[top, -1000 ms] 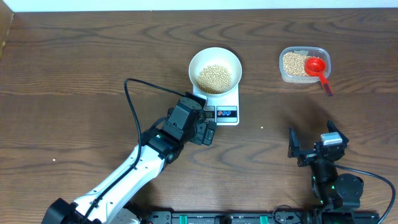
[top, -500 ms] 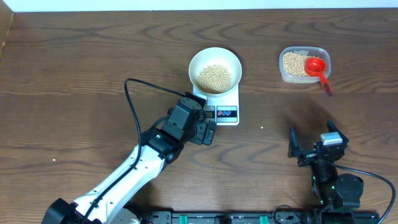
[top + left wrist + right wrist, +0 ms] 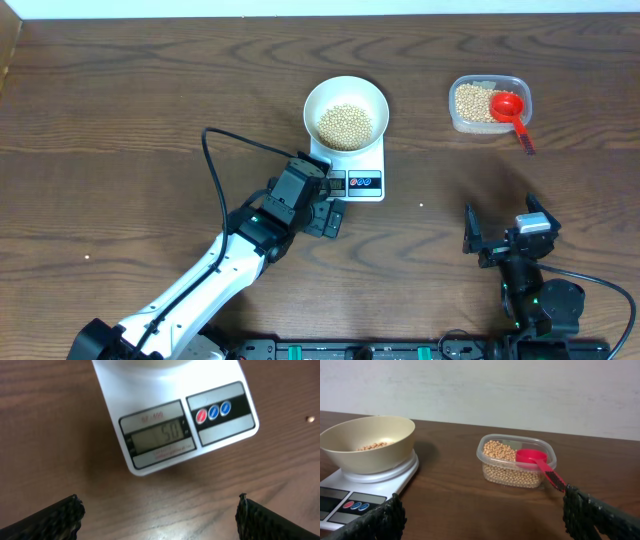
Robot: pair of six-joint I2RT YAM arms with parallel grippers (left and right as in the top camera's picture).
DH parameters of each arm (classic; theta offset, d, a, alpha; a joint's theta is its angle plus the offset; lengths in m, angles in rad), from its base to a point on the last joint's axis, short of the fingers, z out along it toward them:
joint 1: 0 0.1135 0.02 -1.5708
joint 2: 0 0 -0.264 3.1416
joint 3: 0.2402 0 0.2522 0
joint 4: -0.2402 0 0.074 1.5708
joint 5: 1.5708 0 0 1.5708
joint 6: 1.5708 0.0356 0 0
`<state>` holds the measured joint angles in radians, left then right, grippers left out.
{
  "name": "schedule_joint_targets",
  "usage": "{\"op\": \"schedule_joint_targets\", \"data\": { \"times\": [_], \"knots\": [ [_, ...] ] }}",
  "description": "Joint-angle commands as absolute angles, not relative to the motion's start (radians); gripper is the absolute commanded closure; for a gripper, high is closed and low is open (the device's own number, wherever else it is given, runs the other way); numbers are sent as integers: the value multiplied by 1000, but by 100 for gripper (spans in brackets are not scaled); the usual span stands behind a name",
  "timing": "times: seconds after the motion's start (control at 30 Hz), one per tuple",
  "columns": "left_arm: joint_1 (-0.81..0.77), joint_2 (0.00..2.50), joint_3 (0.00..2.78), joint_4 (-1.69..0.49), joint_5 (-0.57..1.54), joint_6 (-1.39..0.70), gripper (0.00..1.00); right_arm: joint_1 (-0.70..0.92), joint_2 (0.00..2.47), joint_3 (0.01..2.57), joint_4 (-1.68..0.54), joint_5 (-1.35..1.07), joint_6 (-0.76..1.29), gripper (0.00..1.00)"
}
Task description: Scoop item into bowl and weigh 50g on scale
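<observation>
A dark wooden bench (image 3: 150,90) seen from above, with two robot arms reaching in from the near edge. At the centre, a round white bowl (image 3: 346,92) sits on a small white kitchen scale (image 3: 372,158), and a layer of pale tan soybeans (image 3: 345,125) covers the bowl's bottom. The left tool (image 3: 335,215) hovers just in front of the scale, its two fingers wide apart and holding nothing. Its wrist camera looks straight down on the scale's grey display (image 3: 159,436), where the faint digits appear to read 50, beside three small round buttons (image 3: 213,411), one red and two blue. Off to the right, well apart from the scale, a clear plastic tub (image 3: 489,125) holds more soybeans, and a red scoop (image 3: 508,105) rests in it with its handle over the rim. The right tool (image 3: 503,228) waits well above the bench near the front edge, fingers apart and empty. The scooping looks finished and the step in hand seems to be checking the weight. If 50 is confirmed, what remains is to draw the arms away without nudging the scale.
</observation>
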<state>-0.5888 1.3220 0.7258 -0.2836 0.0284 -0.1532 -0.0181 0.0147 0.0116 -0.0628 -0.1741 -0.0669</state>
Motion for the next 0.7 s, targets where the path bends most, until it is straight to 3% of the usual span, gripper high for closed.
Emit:
{"op": "schedule_joint_targets", "data": {
  "times": [0.0, 0.43, 0.67],
  "knots": [
    [-583, 1319, 722, -305, 33, -146, 1, -14, 5, 6, -62, -160, -76, 1],
    [-579, 1302, 722, -258, -32, -131, 1, -14, 6, 6, -62, -160, -76, 1],
    [-492, 1084, 722, -240, -45, -130, 1, -14, 6, 6, -62, -160, -76, 1]
  ]
}}
